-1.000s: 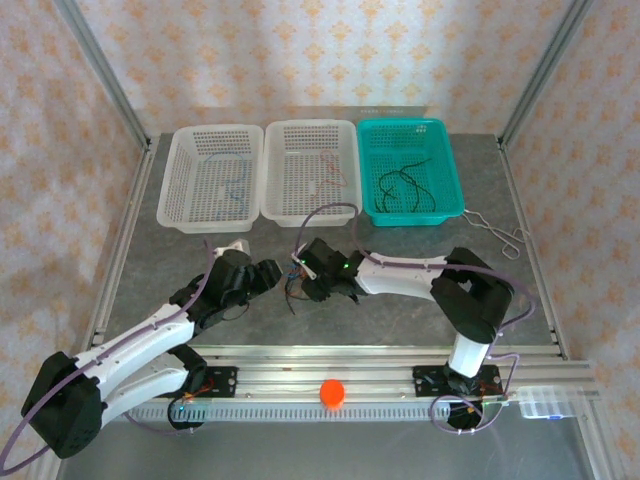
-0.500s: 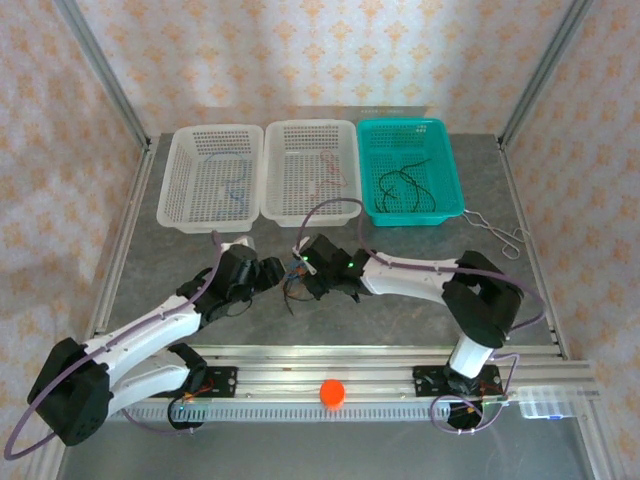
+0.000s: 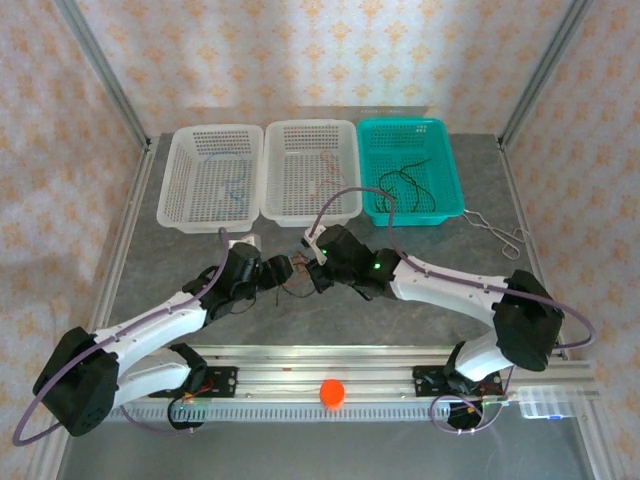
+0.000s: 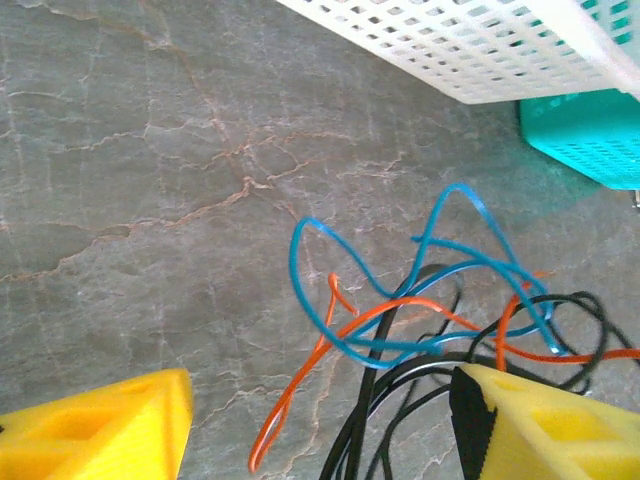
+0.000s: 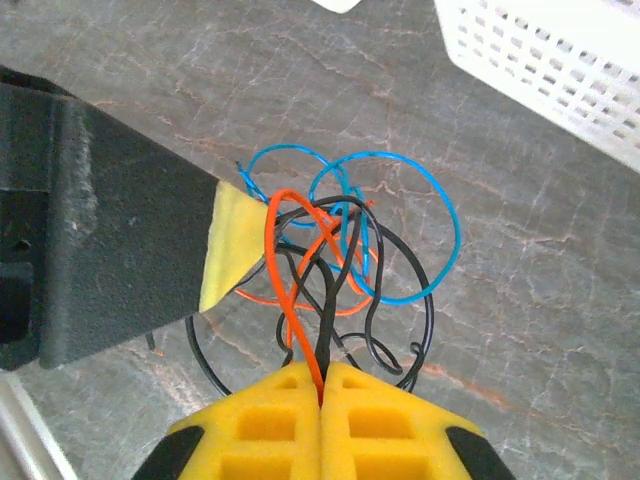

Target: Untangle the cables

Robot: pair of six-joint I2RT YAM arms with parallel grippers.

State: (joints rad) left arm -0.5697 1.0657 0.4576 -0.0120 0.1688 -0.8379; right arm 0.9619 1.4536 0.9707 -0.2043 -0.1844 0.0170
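Observation:
The cables (image 3: 297, 284) are a tangle of thin blue, orange-red and black wires on the grey table between my two grippers. In the right wrist view my right gripper (image 5: 322, 388) is shut on an orange-red and a black strand of the tangle (image 5: 345, 250), which fans out ahead of it. My left gripper (image 4: 320, 430) stands open, and the cables (image 4: 420, 320) lie between its yellow fingers (image 4: 105, 430), the black strands close to the right one. From above, the left gripper (image 3: 283, 268) and the right gripper (image 3: 315, 262) face each other across the tangle.
Three baskets stand at the back: a white one (image 3: 165, 200) on the left, a white one (image 3: 308, 124) in the middle and a teal one (image 3: 455, 180), each holding loose wires. Silver forceps (image 3: 497, 232) lie at the right. An orange ball (image 3: 332, 392) sits on the front rail.
My right gripper has shut on strands of the tangle and has risen. My left gripper has opened wider and stayed beside the tangle.

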